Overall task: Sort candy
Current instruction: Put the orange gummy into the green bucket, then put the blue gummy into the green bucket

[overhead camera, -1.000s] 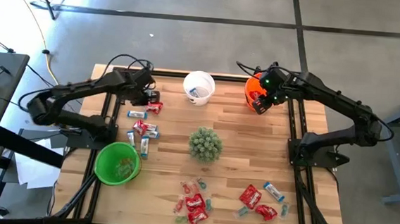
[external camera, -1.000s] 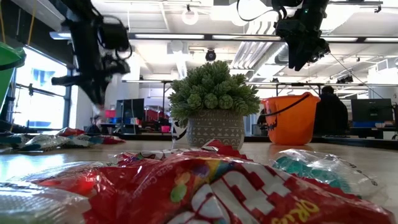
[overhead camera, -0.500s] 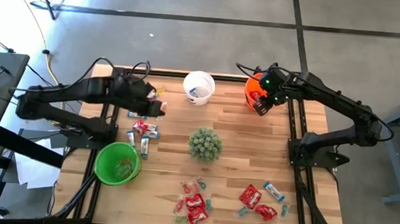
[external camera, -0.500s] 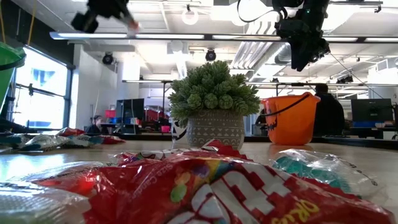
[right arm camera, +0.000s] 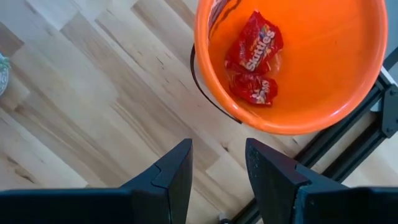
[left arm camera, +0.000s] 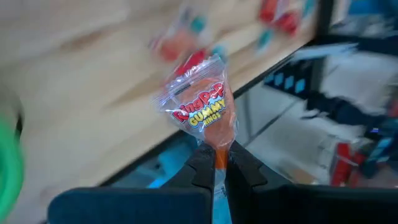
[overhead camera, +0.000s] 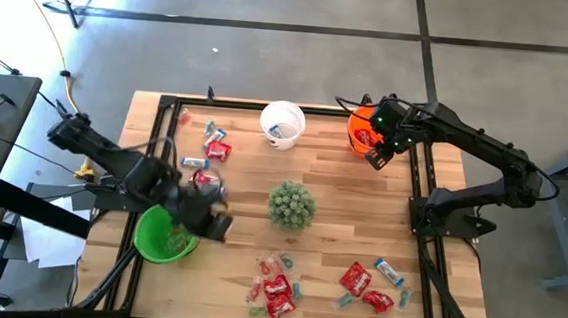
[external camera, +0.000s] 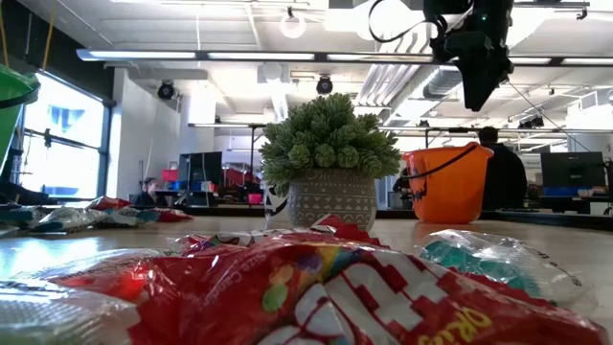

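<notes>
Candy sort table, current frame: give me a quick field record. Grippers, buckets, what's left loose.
left gripper: shut on a Ring Pop gummy packet, by the green bucket
right gripper: open, empty, beside the orange bucket
orange bucket contents: two red Skittles packets
white bucket: back centre of the table, contents unclear
loose candy: front cluster, front-right cluster, back-left group
potted plant: table centre

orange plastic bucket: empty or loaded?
Loaded. The orange plastic bucket holds two shiny red candy packets on its floor, seen from the right wrist view.
</notes>
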### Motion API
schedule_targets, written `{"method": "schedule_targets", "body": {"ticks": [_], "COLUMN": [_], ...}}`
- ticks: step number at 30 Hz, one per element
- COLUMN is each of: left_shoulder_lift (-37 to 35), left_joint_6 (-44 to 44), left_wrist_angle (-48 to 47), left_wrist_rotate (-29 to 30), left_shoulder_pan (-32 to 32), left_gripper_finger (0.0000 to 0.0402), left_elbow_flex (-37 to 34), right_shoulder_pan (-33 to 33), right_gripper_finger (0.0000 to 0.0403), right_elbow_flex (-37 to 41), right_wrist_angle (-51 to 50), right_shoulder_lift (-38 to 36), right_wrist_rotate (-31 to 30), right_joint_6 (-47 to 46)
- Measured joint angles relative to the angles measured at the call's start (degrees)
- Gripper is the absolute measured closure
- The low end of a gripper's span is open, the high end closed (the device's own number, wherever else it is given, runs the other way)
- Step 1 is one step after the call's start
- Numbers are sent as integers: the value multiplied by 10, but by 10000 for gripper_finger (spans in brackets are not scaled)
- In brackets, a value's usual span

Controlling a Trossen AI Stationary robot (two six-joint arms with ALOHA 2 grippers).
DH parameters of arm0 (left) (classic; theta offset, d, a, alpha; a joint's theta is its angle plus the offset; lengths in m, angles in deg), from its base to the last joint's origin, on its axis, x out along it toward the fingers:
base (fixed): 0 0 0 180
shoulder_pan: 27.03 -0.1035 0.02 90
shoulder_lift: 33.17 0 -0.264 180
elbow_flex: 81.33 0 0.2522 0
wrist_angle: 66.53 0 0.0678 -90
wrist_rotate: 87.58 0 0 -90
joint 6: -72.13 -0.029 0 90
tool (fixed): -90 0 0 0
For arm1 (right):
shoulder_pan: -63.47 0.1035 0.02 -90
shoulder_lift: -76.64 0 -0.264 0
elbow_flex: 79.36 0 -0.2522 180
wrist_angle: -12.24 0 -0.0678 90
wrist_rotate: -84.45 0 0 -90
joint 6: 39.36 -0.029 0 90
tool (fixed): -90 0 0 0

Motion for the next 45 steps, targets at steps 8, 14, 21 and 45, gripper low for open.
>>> {"method": "schedule_targets", "body": {"ticks": [8, 14, 21, 45], "left_shoulder_lift": [24, 24, 32, 55], "left_joint_6": [173, 283, 219, -99], "left_wrist_angle": [-209, -371, -380, -389], "left_wrist_rotate": [5, 6, 4, 354], "left_shoulder_pan": [120, 170, 181, -49], "left_gripper_finger": [396, 396, 360, 284], "left_elbow_flex": [38, 38, 38, 38], "right_shoulder_pan": [0, 0, 0, 0], "right_gripper_finger": [258, 258, 258, 258], "right_elbow_flex": [0, 0, 0, 0], "right_wrist_angle": [12, 16, 17, 58], "right_shoulder_lift": [0, 0, 0, 0], "right_wrist_rotate": [0, 0, 0, 0], "right_joint_6": [9, 14, 24, 23]}}
